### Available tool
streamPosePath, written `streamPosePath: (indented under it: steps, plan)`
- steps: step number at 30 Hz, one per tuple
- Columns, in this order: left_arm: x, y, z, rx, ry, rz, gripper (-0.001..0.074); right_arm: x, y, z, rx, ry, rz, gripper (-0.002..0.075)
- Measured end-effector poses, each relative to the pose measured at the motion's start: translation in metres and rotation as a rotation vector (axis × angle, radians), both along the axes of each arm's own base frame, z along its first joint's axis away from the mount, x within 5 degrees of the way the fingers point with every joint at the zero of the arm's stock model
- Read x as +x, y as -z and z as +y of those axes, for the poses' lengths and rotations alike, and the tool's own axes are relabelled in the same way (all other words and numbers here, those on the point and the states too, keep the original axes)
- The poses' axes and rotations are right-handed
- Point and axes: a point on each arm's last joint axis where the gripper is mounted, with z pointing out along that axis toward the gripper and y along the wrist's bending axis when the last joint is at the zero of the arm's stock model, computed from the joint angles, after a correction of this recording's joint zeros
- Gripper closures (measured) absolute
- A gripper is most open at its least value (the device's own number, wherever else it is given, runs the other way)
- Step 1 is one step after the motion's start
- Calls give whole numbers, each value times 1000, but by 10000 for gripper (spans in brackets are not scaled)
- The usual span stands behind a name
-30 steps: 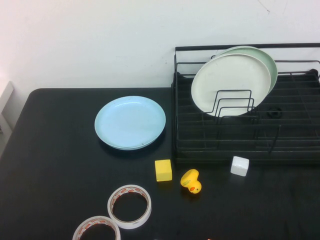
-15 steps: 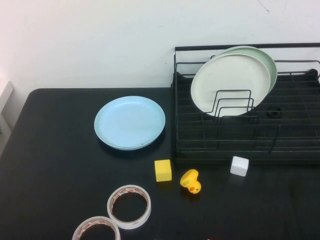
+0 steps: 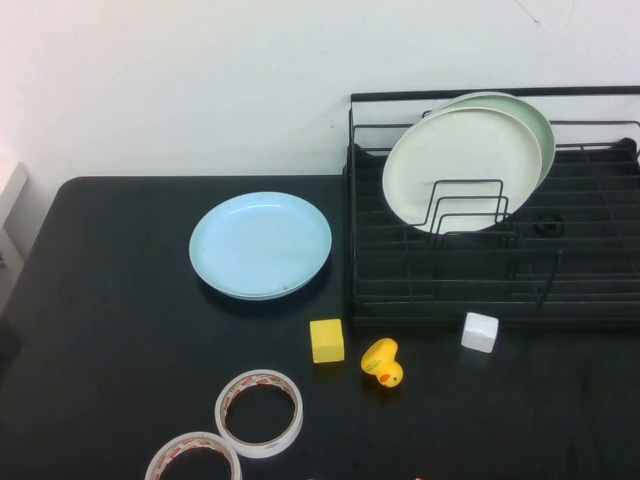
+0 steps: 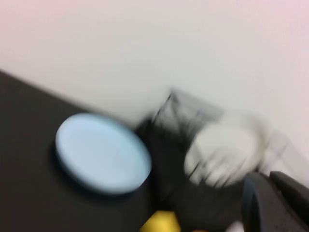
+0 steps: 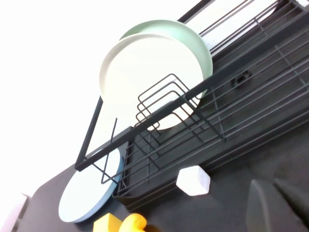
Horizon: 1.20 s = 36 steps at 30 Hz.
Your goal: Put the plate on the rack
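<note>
Left claw (image 4: 270, 203) and right claw (image 5: 277, 205), both pressed together and empty, appear only at their own wrist views' edges. The round sky-blue plastic plate (image 3: 260, 245) lies flat on the black worktop (image 3: 100, 320), just beside the black wire rack (image 3: 490, 270), whose upright dividers already prop a cream-white plate (image 3: 460, 165) and pale green plate (image 3: 535, 115).

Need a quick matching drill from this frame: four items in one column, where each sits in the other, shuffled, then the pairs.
Items:
1. light blue plate
2. cream-white plate
3. white cube
4. yellow duck

Places:
A. standing on edge in the rack
B. on the table between the yellow cube and the white cube
C. flat on the table, left of the rack
D. on the table just in front of the rack

Pairs: 1-C, 2-A, 3-D, 4-B
</note>
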Motion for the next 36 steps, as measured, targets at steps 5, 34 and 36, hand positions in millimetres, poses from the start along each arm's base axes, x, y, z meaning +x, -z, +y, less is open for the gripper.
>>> streamPosePath:
  steps: [5,34,36]
  plan:
    - [47,-32,-6,380,146,213,737,0,1,1,-14,-8,5,728]
    - [336,73,-53,558,219,1100,333,-1,2,3,8,-35,29,728]
    - [348,78,-55,548,215,1092,337,-1,2,3,10,-36,29,728]
